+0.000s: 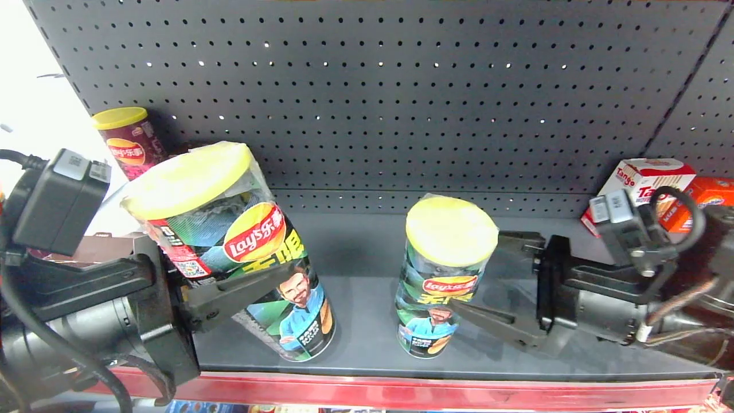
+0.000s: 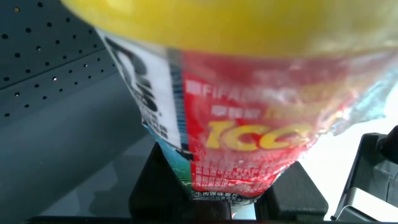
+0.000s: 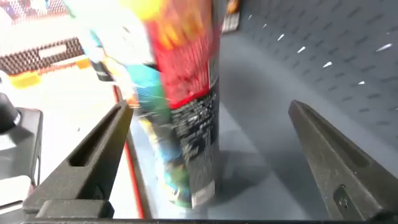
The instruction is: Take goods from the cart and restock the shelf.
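Observation:
Two green chip cans with yellow lids are in view, one on the grey shelf [image 1: 367, 252] and one held above it. My left gripper [image 1: 252, 287] is shut on the left can [image 1: 229, 229], which leans with its lid toward the left and its base above the shelf. Up close, this can [image 2: 249, 124] rises from between the left gripper [image 2: 230, 199] and its dark fingers [image 2: 298, 196]. The second can [image 1: 441, 275] stands upright mid-shelf. My right gripper [image 1: 484, 275] is open at that can's right side, its fingers spread. In the right wrist view the can [image 3: 186, 106] stands just ahead of the right gripper [image 3: 210, 109].
A maroon chip can [image 1: 129, 140] stands at the back left against the pegboard wall [image 1: 401, 86]. A white-and-red box [image 1: 648, 180] and an orange box [image 1: 708, 198] lie at the back right. The shelf has a red front lip [image 1: 401, 391].

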{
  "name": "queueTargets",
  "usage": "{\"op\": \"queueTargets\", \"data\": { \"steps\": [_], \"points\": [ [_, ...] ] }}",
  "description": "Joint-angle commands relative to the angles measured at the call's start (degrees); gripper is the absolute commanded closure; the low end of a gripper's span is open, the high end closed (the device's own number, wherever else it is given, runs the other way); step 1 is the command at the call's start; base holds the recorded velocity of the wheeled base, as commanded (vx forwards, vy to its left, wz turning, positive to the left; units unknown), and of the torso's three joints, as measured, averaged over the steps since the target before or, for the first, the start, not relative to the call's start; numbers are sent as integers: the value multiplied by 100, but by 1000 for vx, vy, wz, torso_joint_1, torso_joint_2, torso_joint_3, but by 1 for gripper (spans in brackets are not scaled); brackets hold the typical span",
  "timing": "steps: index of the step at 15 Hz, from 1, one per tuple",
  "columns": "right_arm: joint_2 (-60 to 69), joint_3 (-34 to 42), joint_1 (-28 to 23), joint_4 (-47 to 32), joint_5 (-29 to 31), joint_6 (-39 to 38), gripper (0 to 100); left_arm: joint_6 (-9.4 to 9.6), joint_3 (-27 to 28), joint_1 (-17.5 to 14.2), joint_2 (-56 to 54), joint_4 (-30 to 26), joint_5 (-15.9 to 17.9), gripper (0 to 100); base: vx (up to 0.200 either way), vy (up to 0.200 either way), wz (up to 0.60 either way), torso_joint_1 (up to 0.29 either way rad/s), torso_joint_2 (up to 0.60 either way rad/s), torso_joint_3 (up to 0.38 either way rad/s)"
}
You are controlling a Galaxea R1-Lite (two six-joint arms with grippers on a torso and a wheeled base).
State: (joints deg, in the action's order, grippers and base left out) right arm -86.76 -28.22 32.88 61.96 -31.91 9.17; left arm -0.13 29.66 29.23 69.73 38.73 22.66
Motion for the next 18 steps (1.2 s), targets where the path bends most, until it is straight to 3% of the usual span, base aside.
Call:
{"op": "queueTargets", "data": {
  "steps": [1,3,6,9,12,15,18],
  "points": [
    [1346,651,-264,-35,19,-38,0,-4,-4,3,-12,3,1,100,0,0,0,0,0,0],
    [2374,1135,-774,-308,63,-240,0,-4,-4,3,-21,3,1,100,0,0,0,0,0,0],
    [4141,1750,-1627,-1547,941,-451,0,5,31,3,-21,3,10,100,0,0,0,0,0,0],
    [6250,2101,-1855,-3612,1926,-715,0,5,66,3,-38,3,28,100,0,0,0,0,0,0],
    [8070,2137,-1882,-5739,2260,-715,0,13,40,39,-74,3,37,100,0,0,0,0,0,0],
    [8140,2629,-1882,-5520,2576,-715,0,49,-162,47,-197,3,-25,100,0,0,0,0,0,0],
    [8140,2822,-1890,-5977,3244,-671,0,57,-400,47,-399,-6,-201,100,0,0,0,0,0,0]
  ]
}}
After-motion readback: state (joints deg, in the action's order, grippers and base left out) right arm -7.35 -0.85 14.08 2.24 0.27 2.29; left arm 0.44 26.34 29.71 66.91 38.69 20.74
